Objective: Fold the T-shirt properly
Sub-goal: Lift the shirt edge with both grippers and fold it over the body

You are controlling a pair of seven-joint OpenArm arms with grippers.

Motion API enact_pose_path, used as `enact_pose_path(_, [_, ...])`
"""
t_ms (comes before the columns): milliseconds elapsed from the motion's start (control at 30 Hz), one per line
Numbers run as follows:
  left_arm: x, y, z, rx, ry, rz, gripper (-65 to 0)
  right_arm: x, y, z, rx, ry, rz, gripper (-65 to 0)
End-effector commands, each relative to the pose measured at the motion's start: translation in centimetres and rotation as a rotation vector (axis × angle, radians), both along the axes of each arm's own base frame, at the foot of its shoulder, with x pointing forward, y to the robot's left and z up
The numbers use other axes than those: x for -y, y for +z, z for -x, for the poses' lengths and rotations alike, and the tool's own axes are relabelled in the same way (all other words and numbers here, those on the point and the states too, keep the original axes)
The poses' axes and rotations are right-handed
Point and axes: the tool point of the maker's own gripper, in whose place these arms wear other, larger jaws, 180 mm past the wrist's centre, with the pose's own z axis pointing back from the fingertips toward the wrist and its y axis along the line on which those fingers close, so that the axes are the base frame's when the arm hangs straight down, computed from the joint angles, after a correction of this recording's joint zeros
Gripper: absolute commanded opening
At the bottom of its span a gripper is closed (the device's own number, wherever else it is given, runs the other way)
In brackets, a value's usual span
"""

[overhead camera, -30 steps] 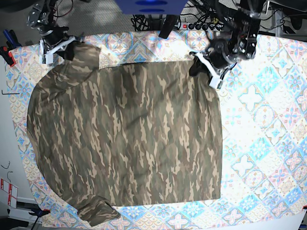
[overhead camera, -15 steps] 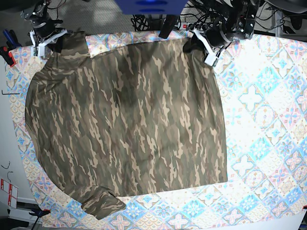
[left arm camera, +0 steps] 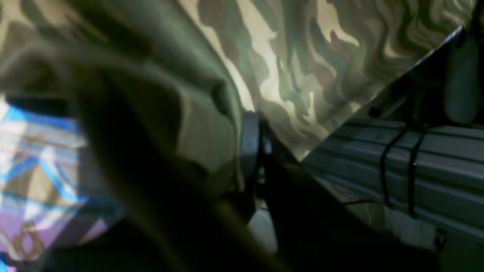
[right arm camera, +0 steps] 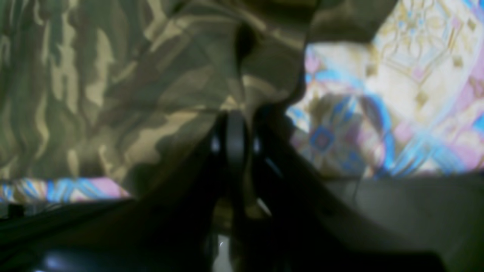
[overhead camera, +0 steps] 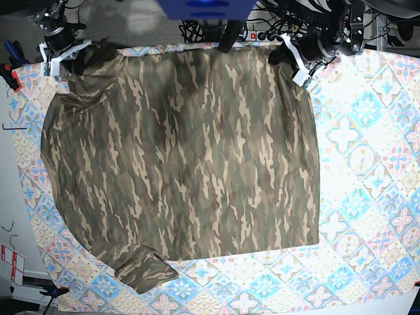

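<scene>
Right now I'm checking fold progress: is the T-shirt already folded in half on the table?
No, in the base view the T-shirt lies spread out in a single flat layer across the patterned table.

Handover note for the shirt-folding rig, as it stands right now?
Left pincer: shut on the T-shirt, at its far corner on the base view's right.
Right pincer: shut on the T-shirt, at the far corner on that view's left.
T-shirt: spread nearly flat across the patterned tablecloth, far edge stretched between both arms; one sleeve bunched at the near edge.
Done: shirt laid out, no fold visible.
Left: all folds, probably sleeves first.
</scene>
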Motion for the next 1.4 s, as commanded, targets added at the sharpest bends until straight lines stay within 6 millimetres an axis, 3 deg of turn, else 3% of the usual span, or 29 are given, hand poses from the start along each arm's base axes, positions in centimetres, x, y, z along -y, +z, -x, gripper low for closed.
enact_pose_path(0, [-0.4, 0.4, -0.6, 0.018, -0.012, -0.016, -65.0, 0.7, 1.9, -1.4, 0.075, 0.005, 0.021, -64.8])
enact_pose_path(100, [0.0, 1.4, -1.3, 0.032, -0.058, -0.039, -65.0, 0.5, 2.8, -2.1, 0.096, 0.023, 0.035, -64.8])
enact_pose_path(233, [1.6, 4.2, -2.7, 0.105, -0.124, -0.062, -65.0, 0.4, 3.8, -3.6, 0.134, 0.038, 0.046, -64.8])
enact_pose_path(400, [1.6, 5.8, -3.2, 0.125, -0.149, -0.108, -65.0, 0.7, 3.0, -4.5, 0.072, 0.07, 0.097, -64.8])
enact_pose_path(600, [-1.4, 5.7, -4.7, 0.082, -0.068, -0.193, -65.0, 1.6, 1.9, -5.7, -0.021, 0.133, 0.24, -64.9])
enact_pose_path(933, [-5.6, 6.7, -9.9, 0.085, 0.042, -0.273, -65.0, 2.1, 3.4, -10.4, 0.01, 0.119, 0.261, -64.9])
enact_pose_path(1367, [-5.9, 4.9, -14.3, 0.041, 0.102, -0.187, -65.0, 3.0, 6.1, -16.2, 0.034, 0.107, 0.316, -64.9])
